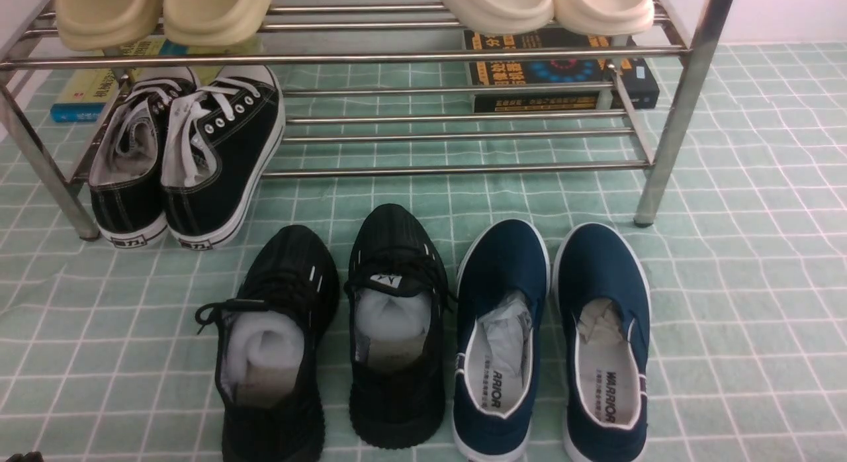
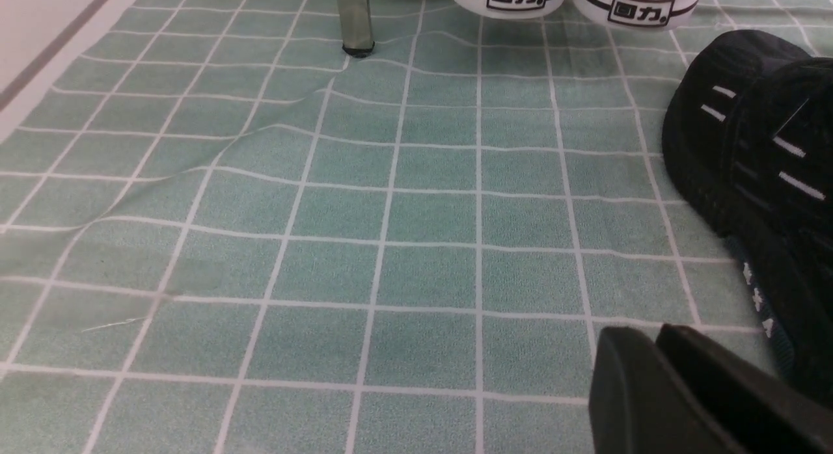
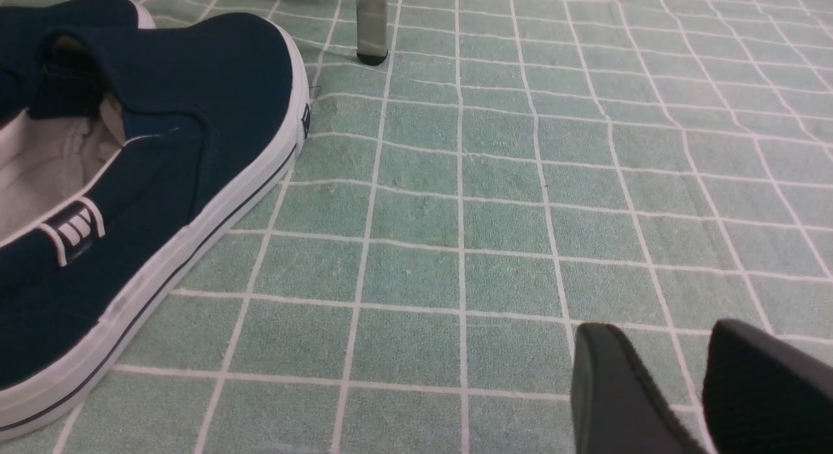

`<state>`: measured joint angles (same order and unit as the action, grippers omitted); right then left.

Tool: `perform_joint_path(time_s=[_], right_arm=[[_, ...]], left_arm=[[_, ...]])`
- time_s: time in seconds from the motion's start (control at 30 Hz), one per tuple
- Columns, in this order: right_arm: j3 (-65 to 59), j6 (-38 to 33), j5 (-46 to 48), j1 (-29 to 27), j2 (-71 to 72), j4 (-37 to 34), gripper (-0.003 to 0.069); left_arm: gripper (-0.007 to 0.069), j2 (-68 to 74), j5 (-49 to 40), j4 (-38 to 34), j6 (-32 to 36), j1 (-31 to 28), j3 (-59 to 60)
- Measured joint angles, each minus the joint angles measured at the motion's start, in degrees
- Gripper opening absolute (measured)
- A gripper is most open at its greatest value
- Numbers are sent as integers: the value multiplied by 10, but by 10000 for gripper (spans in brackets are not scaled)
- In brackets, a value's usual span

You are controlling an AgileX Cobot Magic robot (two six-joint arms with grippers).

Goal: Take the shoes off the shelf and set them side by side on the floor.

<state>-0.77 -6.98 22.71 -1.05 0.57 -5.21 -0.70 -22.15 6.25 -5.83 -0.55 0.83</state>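
Observation:
The two black knit sneakers stand side by side on the mint-green tiled floor (image 1: pixel 741 250), toes toward the chrome shelf (image 1: pixel 463 51): one on the left (image 1: pixel 274 343), one on the right (image 1: pixel 397 323), both stuffed with white paper. In the left wrist view the toe of one lies well ahead and to the right of my left gripper (image 2: pixel 651 337), which is shut on nothing just above the floor. My right gripper (image 3: pixel 664 337) is open and empty, low over bare floor, apart from the shoes. Neither gripper shows in the front view.
Navy slip-ons (image 1: pixel 549 336) sit on the floor right of the black pair; one of them (image 3: pixel 163 181) is near my right gripper. Black canvas sneakers (image 1: pixel 188 157) rest on the shelf's lower tier, cream slippers (image 1: pixel 165 12) on top, books (image 1: pixel 562 71) behind. Shelf legs (image 2: pixel 355 18) (image 3: pixel 372 21) stand ahead.

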Motion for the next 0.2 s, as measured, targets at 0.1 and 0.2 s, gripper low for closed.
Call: perform_joint_path(time_s=[0.1,0.2], right_arm=[[0,0,0,0,0,0,237],[0,0,0,0,0,0,237]], left_arm=[[84,0,0,0,0,0,0],[86,0,0,0,0,0,0]])
